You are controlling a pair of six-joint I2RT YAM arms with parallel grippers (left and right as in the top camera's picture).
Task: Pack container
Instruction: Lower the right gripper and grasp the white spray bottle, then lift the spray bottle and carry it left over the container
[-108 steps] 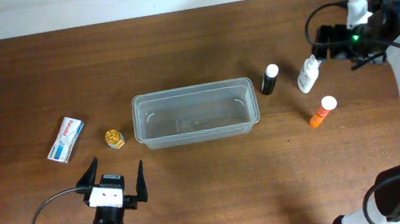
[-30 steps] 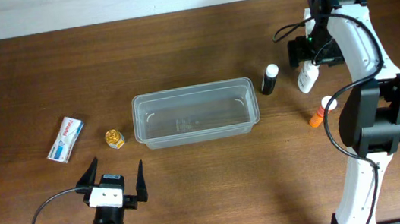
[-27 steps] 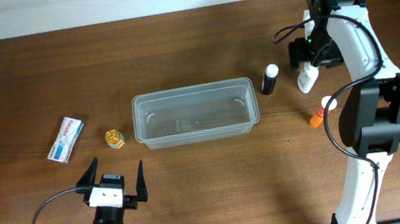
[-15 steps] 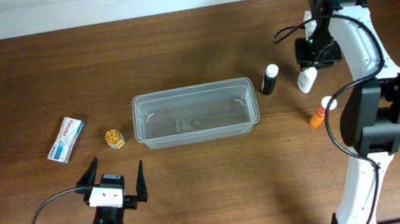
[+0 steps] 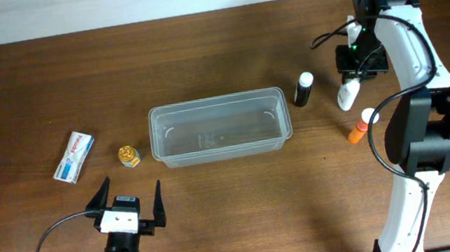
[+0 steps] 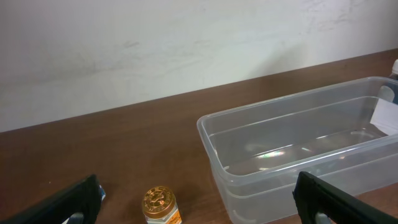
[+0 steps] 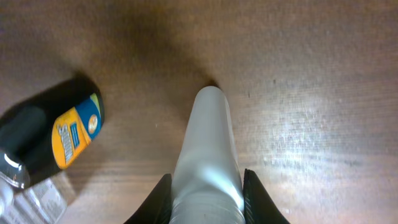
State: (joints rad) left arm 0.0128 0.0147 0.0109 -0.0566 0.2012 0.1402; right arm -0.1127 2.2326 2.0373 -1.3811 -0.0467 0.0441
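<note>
Change: the right arm has swung in from the table's right edge and now stands over the white bottle (image 5: 348,94). The bottle sits slightly nearer the front edge than 3.6 s ago. We see no shift in anything else.
Right gripper (image 7: 206,184): the right wrist view shows a finger tight against each side of the white bottle with no gap. We judge it clamped on the bottle, whose far tip is still at the tabletop.
Left gripper (image 5: 131,192): fingers spread wide, holding nothing, near the front edge and in front of the container's left end.
Container (image 5: 220,128): mid-table, upright, long side facing us. The left wrist view shows only bare plastic inside.
Done: nothing is packed yet.
In hand: we judge this the first pick.
Left: every loose item still has to go in.
Count, container: one.
Count, bottles: two, the white one and the black bottle (image 5: 302,89) just off the container's right end.
Count, orange tube (image 5: 361,126): one, right of the container.
Count, gold-lidded jar (image 5: 129,156): one, just beside the container's left end.
Count, flat box (image 5: 73,156): one, left of the jar.
Total outside: five.
</note>
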